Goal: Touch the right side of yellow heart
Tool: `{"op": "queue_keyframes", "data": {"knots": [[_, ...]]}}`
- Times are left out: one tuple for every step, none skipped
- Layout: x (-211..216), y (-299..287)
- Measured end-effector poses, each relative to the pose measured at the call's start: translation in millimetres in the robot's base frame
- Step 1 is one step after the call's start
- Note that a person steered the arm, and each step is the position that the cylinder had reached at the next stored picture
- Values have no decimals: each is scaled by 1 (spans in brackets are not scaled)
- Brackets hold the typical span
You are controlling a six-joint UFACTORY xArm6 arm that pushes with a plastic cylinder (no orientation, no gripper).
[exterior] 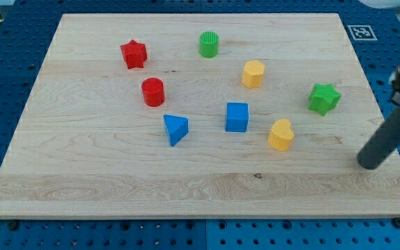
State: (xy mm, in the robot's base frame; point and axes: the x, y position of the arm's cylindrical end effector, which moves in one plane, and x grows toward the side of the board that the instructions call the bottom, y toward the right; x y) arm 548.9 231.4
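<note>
Yellow heart: the yellow heart (280, 135) lies on the wooden board (82, 180), right of the board's middle and a little toward the view's bottom, with its rounded lobes turned toward the view's right and slightly up.

My tip: my tip (368, 164) rests on the board near its right edge, well apart from the yellow heart, to the view's right of it and slightly lower. Bare wood lies between the two.

Rod: a straight dark rod slanting up toward the view's right; its upper part is blurred at the frame edge. It carries no fingers, so there is nothing spread or pinching; the tip touches no block.

Blue cube: the blue cube (237, 117) stands just to the view's left of the yellow heart and a little higher, apart from it.

Yellow hexagon: the yellow block (253, 73) above the heart looks six-sided, though the shape is hard to make out for certain.

Green star: the green star (323, 98) sits up and to the view's right of the heart, between the heart and the board's right edge.

Blue triangle: the blue triangle (176, 128) lies left of the blue cube.

Red cylinder: the red cylinder (153, 92) stands upright, up and left of the triangle.

Red star: the red star (134, 54) is near the view's top left.

Green cylinder: the green cylinder (209, 44) stands near the board's top edge.

Surround: a blue perforated table (19, 28) shows around the board.
</note>
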Motion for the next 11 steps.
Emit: {"op": "queue_keyframes", "data": {"knots": [[-7,-16],[12,-18],[42,-46],[57,-91],[58,-132],[46,-136],[44,-108],[43,-83],[42,-57],[19,-40],[-5,-22]]}}
